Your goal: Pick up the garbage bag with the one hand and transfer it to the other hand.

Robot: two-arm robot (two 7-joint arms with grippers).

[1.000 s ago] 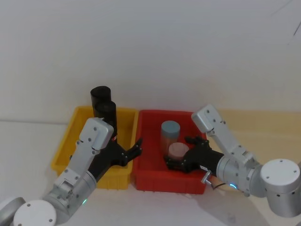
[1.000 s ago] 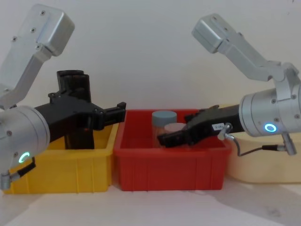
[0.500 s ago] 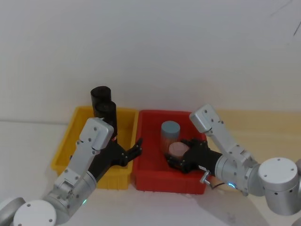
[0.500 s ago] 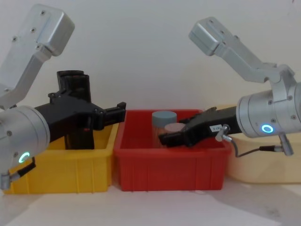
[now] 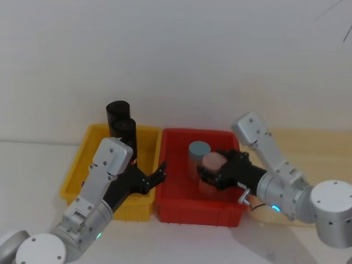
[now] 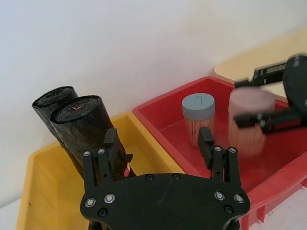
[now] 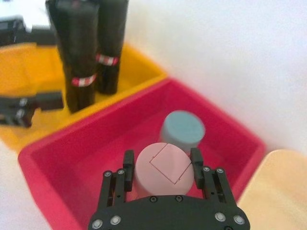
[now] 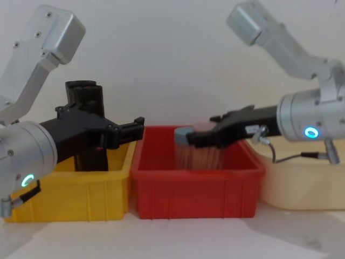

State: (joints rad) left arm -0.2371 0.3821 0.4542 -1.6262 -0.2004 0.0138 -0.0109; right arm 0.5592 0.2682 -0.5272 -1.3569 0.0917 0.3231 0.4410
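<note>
The left tool (image 6: pixel 158 143) reaches forward, fingers spread apart, while the right tool (image 7: pixel 162 160) clamps a jar (image 5: pixel 212 162).

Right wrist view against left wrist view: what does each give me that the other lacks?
Right wrist view: the red-and-white label bands on both black rolls, and the pink-lidded jar from above. Left wrist view: the rolls' top ends, the jar's side, the open left hand. Both: rolls upright in the yellow bin, right hand gripping that jar over the red bin, grey-lidded jar beside it.
</note>
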